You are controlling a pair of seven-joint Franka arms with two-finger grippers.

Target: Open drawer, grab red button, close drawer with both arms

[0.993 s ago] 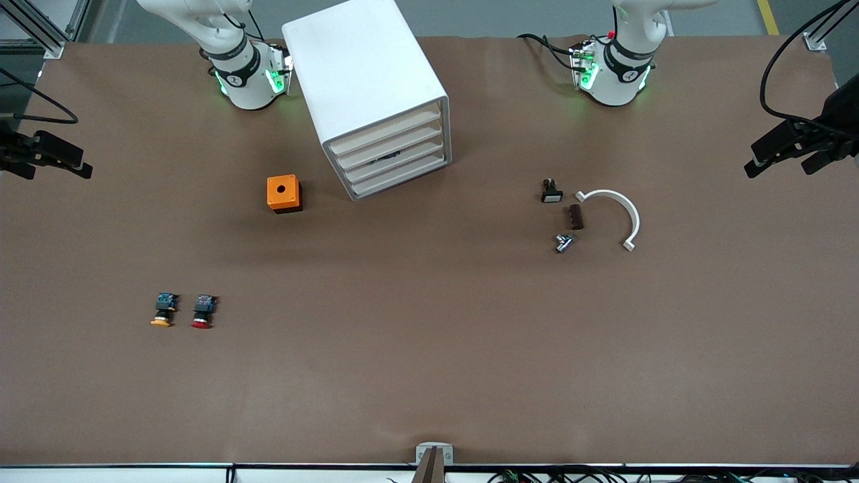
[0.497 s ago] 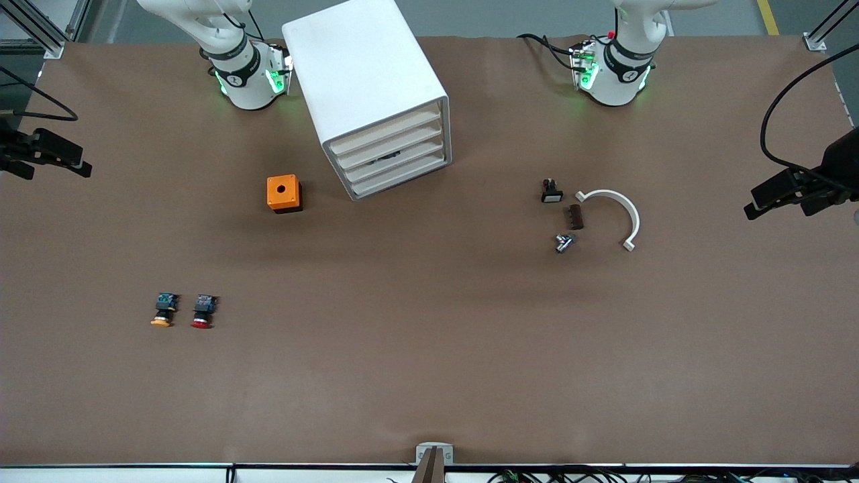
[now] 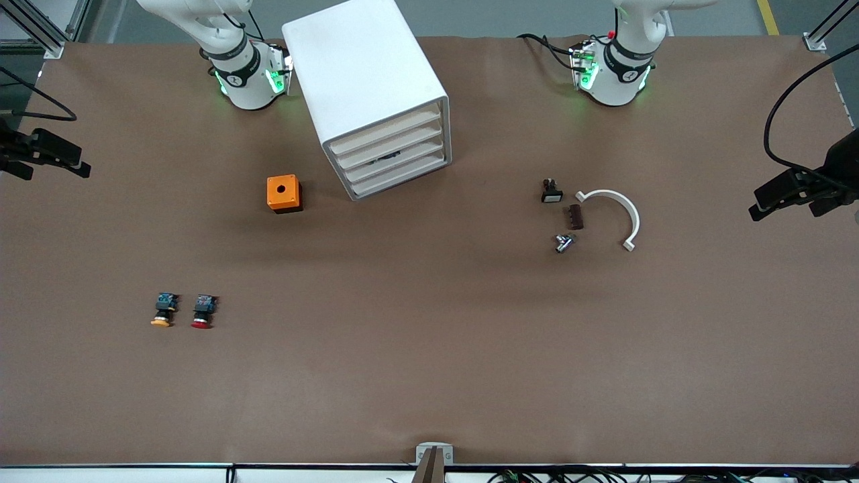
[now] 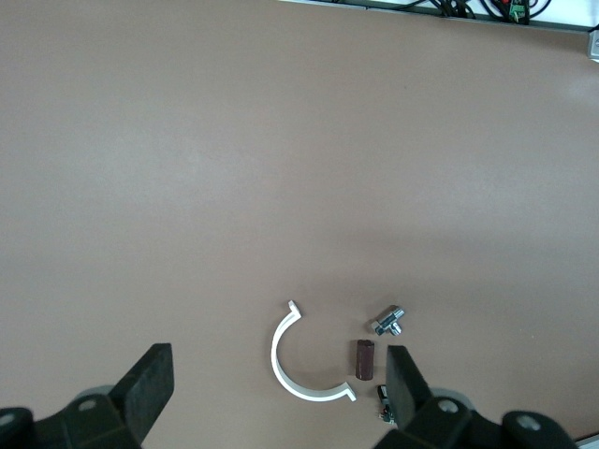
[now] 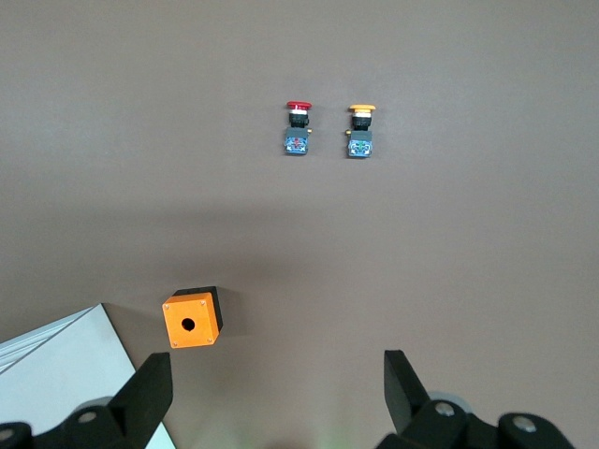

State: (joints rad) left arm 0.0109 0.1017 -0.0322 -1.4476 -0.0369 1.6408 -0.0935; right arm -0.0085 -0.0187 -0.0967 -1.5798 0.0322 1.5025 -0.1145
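Brown table [image 3: 429,349]: no legible writing on cabinet [image 3: 366,87], drawer [image 3: 396,176] or red button [image 3: 203,312]. Left gripper [image 3: 795,194] and right gripper [image 3: 43,154] spread wide, empty, aloft at table ends.

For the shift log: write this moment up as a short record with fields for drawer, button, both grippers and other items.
drawer: all four of the white cabinet shut
button: red-capped, on the table beside the orange-capped one, toward the right arm's end
left gripper: open, empty, over the table edge at its own end
right gripper: open, empty, over the other table edge
other items: orange box, white curved bracket
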